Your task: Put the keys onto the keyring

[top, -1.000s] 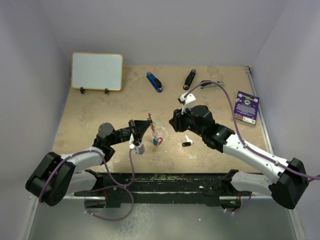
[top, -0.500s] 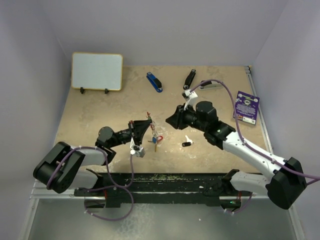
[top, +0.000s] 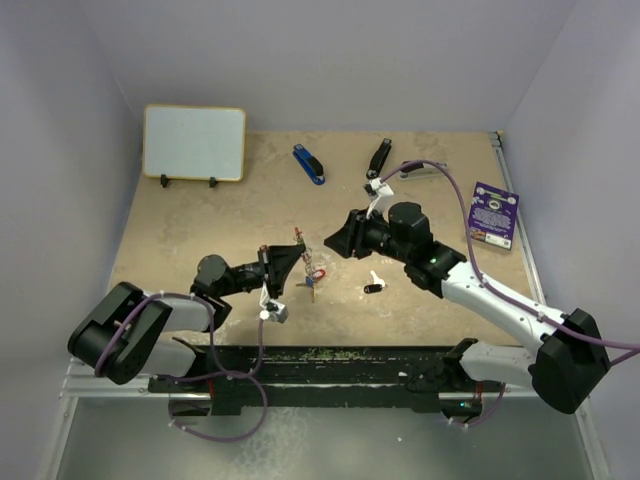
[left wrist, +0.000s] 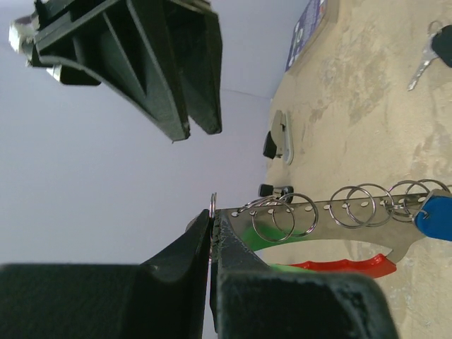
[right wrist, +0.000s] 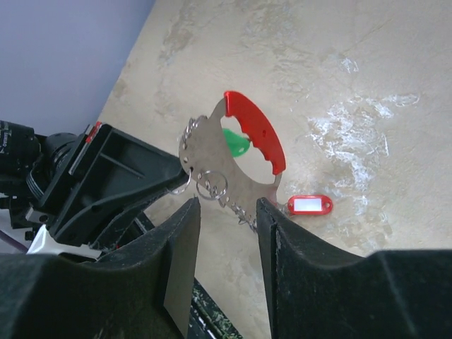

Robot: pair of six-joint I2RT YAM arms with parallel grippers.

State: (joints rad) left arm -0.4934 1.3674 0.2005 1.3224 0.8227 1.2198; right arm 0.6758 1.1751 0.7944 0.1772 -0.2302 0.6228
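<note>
Right at your near edge the two arms are bolted side by side, and both reach in toward the middle of the table (top: 170,235). Your left gripper (top: 297,262) comes first. Its fingers (left wrist: 176,261) are pressed tight together, pinching one end of the keyring (left wrist: 321,207). It holds the keyring up off the table, well above the surface. From the left wrist you see a thin steel strip with a row of holes, with several small split rings threaded through them. A blue key head (left wrist: 434,217) hangs at the strip's far end.

From the right wrist the same keyring shows a curved red grip (right wrist: 258,138), a green tag (right wrist: 236,141) inside the curve, and a red fob (right wrist: 307,205) trailing on a short chain. Your right gripper (right wrist: 227,212) faces the keyring from the other side, just short of it. Its fingers (right wrist: 180,247) stand partly apart, with nothing clamped between them.

Just right of the keyring, under the right arm, a black key (top: 373,288) lies flat on the table, apart from both grippers.

Farther back lie a blue stapler (top: 309,165), a black stapler (top: 379,157) and a grey stapler (top: 420,170). A purple card (top: 494,213) lies by the right edge. A small whiteboard (top: 194,142) stands propped at the back left.
</note>
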